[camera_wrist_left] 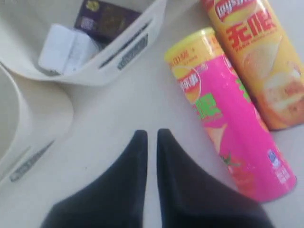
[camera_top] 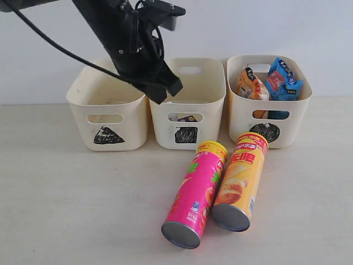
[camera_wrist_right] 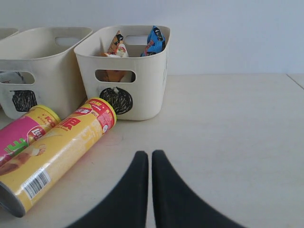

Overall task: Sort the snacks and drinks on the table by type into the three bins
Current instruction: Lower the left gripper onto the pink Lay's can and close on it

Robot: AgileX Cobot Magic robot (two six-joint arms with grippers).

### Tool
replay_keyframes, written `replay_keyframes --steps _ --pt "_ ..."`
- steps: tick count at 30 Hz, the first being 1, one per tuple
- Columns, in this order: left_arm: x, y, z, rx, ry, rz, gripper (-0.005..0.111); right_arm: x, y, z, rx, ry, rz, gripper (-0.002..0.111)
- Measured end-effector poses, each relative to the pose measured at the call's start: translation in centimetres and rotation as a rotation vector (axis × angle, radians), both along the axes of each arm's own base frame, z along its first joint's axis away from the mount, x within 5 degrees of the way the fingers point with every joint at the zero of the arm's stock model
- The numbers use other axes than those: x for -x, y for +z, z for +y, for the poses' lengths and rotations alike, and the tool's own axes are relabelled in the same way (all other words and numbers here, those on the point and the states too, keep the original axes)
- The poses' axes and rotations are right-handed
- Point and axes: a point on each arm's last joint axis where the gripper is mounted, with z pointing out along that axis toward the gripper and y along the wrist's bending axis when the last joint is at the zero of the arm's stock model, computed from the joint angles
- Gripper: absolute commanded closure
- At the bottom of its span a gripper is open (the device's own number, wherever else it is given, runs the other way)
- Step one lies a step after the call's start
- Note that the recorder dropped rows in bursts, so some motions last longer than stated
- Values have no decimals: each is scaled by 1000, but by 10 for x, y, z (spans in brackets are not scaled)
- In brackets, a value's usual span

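Two chip tubes lie side by side on the table, in front of the bins: the pink tube and the yellow-orange tube. The right bin holds the orange bag and the blue bag. Inside the middle bin lie the dark purple box and a white box. Nothing shows inside the left bin. My left gripper hangs shut and empty over the front of the left and middle bins. My right gripper is shut and empty, well above the table, out to the right of the tubes.
A black cable trails from the left arm across the top left. A pale wall rises behind the bins. The right arm is out of the exterior view.
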Motion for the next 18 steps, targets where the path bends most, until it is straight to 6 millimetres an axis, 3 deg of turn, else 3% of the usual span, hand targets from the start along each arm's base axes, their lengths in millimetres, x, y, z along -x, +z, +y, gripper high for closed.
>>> replay_keyframes --steps 9,18 --pt "31 -15 2 82 -32 178 103 0 0 0 0 0 0 108" --pt "57 -33 -18 45 -109 259 103 0 0 0 0 0 0 108"
